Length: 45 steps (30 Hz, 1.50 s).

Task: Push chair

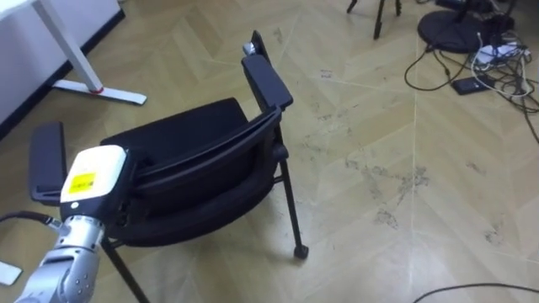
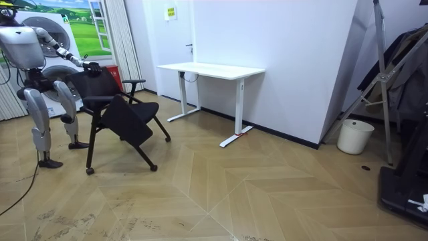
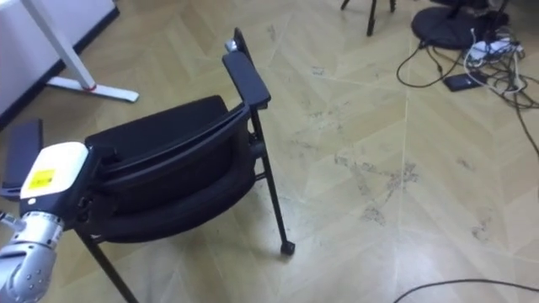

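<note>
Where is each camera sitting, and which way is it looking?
Left eye view: on the robot's head, looking down at the black chair and wood floor; its left hand shows at the backrest.
Right eye view: beside it on the head, with the same downward look at the chair and hand.
Room view: stands across the room, facing the white desk; the whole robot stands at this view's left, behind the chair.
Shared: all three show the chair with the left hand at its back.

left hand (image 1: 89, 180) fingers hidden behind chair (image 1: 189, 143) | desk leg (image 1: 68, 42) cut at top
</note>
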Motion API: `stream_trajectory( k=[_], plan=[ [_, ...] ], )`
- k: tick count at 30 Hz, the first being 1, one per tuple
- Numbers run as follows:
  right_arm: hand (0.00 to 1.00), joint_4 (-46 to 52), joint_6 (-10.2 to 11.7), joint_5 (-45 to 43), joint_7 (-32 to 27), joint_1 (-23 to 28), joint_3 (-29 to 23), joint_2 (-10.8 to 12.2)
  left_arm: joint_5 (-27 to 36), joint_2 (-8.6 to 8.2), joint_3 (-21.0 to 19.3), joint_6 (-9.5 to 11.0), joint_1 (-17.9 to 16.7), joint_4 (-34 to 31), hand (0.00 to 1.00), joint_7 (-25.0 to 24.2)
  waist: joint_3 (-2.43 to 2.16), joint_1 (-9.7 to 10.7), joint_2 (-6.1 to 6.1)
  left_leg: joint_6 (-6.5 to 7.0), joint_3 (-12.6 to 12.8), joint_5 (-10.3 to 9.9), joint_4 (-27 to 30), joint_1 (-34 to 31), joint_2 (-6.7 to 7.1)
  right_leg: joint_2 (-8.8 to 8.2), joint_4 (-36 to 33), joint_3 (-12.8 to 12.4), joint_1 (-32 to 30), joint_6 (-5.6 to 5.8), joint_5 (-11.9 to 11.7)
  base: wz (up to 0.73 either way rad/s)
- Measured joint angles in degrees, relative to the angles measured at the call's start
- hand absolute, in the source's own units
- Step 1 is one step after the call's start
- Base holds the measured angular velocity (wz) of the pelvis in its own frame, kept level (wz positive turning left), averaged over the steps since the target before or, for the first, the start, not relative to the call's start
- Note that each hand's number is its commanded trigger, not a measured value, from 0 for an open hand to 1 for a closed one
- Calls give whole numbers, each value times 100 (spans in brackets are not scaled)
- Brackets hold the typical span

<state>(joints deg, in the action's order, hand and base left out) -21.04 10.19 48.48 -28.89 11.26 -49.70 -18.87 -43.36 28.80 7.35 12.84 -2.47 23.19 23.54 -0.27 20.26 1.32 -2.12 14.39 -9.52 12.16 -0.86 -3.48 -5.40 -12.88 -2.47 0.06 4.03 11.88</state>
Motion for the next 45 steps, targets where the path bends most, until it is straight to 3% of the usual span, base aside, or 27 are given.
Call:
stream_trajectory(
  k=[3, 5, 9, 15, 19, 24, 31, 37, 45],
  plan=[
    [0, 869, 61, -1045, -266, -156, 276, -223, 0, 0, 3, 11, 1, -64, 100, -11, 16, -18, 39, -1, -18, 0, 2, -46, -2, 0, 31, 31, -20, 0, 0, 4],
    [0, 1305, 83, -2000, -406, -273, 456, -229, -1, -10, -2, 29, 8, -79, 100, -58, 16, -52, 59, -2, -14, 0, 12, -51, -1, 0, 18, 22, -22, -1, -1, -2],
    [0, 2339, 101, -3389, -526, -467, 1107, -235, -24, -116, 3, 19, 105, -102, 100, -190, 36, -304, 81, -3, 69, -1, -9, -6, -1, 1, -29, -75, -25, -1, -2, -11],
    [0, 2781, 78, -4667, -199, -716, 2368, -248, -109, -213, 92, -21, 313, -95, 100, -431, 59, -590, 58, -13, 130, -13, -47, 75, -3, 0, -37, -76, 6, -1, -3, -4],
    [0, 3209, -26, -5148, 252, -920, 3157, -296, -116, -279, 165, -27, 402, -105, 100, -543, 67, -765, 53, -13, 145, -13, -106, 152, -2, 4, -29, -84, 56, -1, -3, -2],
    [0, 3268, -29, -5198, 864, -1182, 3627, -354, -233, -312, 196, 95, 456, -157, 100, -549, 109, -1015, -30, -14, 142, -13, -159, 223, -2, 8, 21, -49, 121, -2, -3, -1],
    [0, 3159, -27, -6464, 1664, -1306, 4481, -511, -352, -344, 334, 161, 574, -186, 100, -656, 123, -1330, -60, -15, 97, -12, -226, 321, -10, 8, 41, 141, 213, -8, -7, 2],
    [0, 2995, -98, -6754, 2382, -1319, 5117, -514, -402, -344, 541, 164, 764, -185, 100, -678, 130, -1588, -120, -15, 61, -12, -269, 347, -7, 8, 58, 218, 220, -11, -9, 0],
    [0, 2591, -18, -7396, 2877, -1684, 5864, -519, -413, -333, 716, 206, 869, -192, 100, -760, 131, -1678, -205, -18, -116, -10, -278, 418, -11, 6, 138, 447, 394, -20, -15, 9]
  ],
)
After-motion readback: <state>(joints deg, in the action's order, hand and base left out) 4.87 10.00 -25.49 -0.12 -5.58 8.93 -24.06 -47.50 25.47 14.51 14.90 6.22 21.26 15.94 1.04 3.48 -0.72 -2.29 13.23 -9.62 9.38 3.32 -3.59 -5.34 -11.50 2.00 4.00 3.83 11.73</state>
